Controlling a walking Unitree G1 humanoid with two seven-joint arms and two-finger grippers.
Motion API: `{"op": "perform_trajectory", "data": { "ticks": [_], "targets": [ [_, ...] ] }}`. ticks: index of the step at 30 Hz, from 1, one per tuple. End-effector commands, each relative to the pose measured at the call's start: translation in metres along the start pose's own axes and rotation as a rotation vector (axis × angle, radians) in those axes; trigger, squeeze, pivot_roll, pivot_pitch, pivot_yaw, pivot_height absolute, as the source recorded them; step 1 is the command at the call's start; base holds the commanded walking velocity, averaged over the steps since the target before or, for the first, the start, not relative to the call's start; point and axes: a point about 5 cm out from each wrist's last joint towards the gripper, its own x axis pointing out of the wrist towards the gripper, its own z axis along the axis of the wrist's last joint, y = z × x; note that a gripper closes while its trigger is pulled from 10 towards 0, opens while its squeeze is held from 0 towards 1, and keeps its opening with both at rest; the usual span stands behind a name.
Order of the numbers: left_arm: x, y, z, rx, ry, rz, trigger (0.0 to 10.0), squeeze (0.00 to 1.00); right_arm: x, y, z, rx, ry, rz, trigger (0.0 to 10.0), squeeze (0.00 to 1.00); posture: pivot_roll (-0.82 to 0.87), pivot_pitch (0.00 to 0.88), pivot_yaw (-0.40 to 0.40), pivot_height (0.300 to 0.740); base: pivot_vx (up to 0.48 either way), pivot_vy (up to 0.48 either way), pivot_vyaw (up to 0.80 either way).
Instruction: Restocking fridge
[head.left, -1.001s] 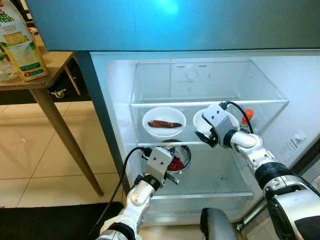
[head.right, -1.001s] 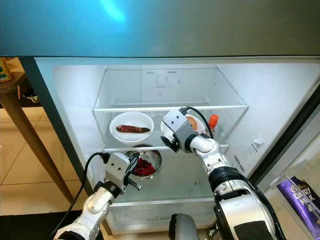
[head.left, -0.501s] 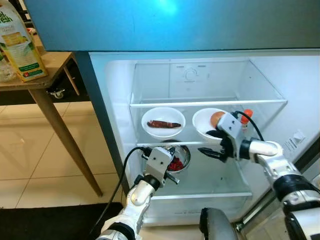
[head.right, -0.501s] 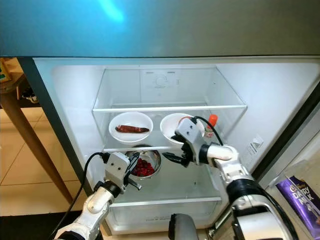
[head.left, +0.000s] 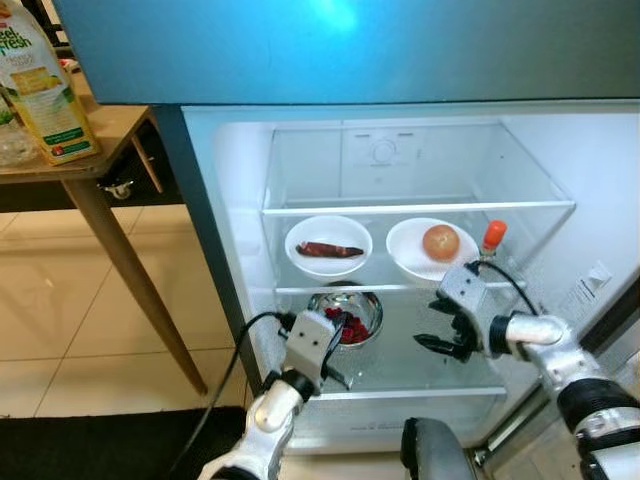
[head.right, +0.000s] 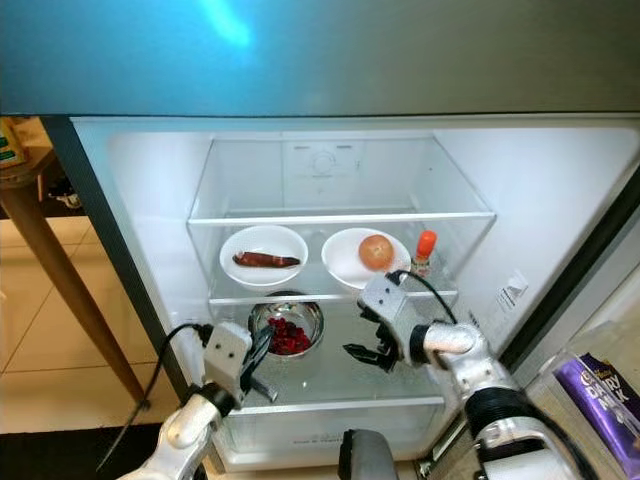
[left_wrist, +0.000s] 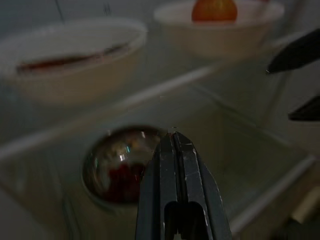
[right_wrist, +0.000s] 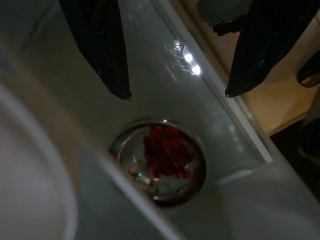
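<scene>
Open fridge (head.left: 520, 160), white interior, glass shelves.

Middle shelf: white bowl (head.left: 328, 243), left, holding a long dark-red piece; white bowl (head.left: 432, 250), right, holding a round orange-brown onion (head.left: 441, 241). Just right of it, a small bottle with an orange cap (head.left: 492, 236).

Lower shelf: round steel bowl (head.left: 345, 316) of red berries, shiny, under the left white bowl.

Left gripper (left_wrist: 174, 150): near edge of the lower shelf, just in front of the steel bowl; fingers pressed together, holding nothing.

Right gripper (head.left: 436, 326): over the lower shelf, right of the steel bowl, below the onion bowl; fingers spread, empty. Its wrist view looks across at the steel bowl between the two fingertips.

Outside, far left: wooden counter (head.left: 90, 150) carrying a juice carton (head.left: 38, 85); beige tiled floor (head.left: 60, 320). The right eye view adds a purple chocolate wrapper (head.right: 600, 395), near right.
</scene>
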Motion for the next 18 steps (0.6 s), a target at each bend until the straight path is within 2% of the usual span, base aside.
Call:
{"op": "perform_trajectory", "data": {
  "ticks": [1, 2, 7, 8, 12, 15, 16, 18],
  "targets": [
    [-0.004, -0.001, -0.006, -0.014, 0.032, -0.005, 10.0, 0.00, 0.002, 0.005, -0.008, 0.023, 0.032, -0.013, 10.0, 0.00, -0.09, 0.000, -0.025, 0.550, 0.000, 0.000, 0.00],
    [-0.004, -0.001, -0.006, -0.014, 0.032, -0.005, 10.0, 0.00, 0.002, 0.005, -0.008, 0.023, 0.032, -0.013, 10.0, 0.00, -0.09, 0.000, -0.025, 0.550, 0.000, 0.000, 0.00],
    [-0.015, 0.001, -0.019, -0.032, 0.104, -0.007, 10.0, 0.00, 0.015, 0.027, -0.034, 0.114, 0.124, -0.082, 10.0, 0.00, -0.08, 0.000, -0.020, 0.550, 0.000, 0.000, 0.00],
    [-0.015, 0.001, -0.019, -0.032, 0.104, -0.007, 10.0, 0.00, 0.015, 0.027, -0.034, 0.114, 0.124, -0.082, 10.0, 0.00, -0.08, 0.000, -0.020, 0.550, 0.000, 0.000, 0.00],
    [-0.025, -0.001, -0.035, -0.066, 0.220, -0.026, 10.0, 0.00, 0.020, 0.047, -0.055, 0.201, 0.173, -0.137, 10.0, 0.00, -0.08, 0.000, -0.016, 0.555, 0.000, 0.000, 0.00],
    [-0.028, -0.004, -0.040, -0.074, 0.255, -0.056, 10.0, 0.00, 0.020, 0.050, -0.060, 0.222, 0.193, -0.155, 10.0, 0.00, -0.09, 0.000, -0.016, 0.560, 0.000, 0.000, 0.00],
    [-0.032, -0.007, -0.045, -0.054, 0.298, -0.092, 10.0, 0.00, 0.020, 0.056, -0.067, 0.248, 0.212, -0.169, 10.0, 0.00, -0.09, 0.000, -0.016, 0.565, 0.000, 0.000, 0.00],
    [-0.032, -0.007, -0.045, -0.054, 0.298, -0.092, 10.0, 0.00, 0.020, 0.056, -0.067, 0.248, 0.212, -0.169, 10.0, 0.00, -0.09, 0.000, -0.016, 0.565, 0.000, 0.000, 0.00]
  ]
}}
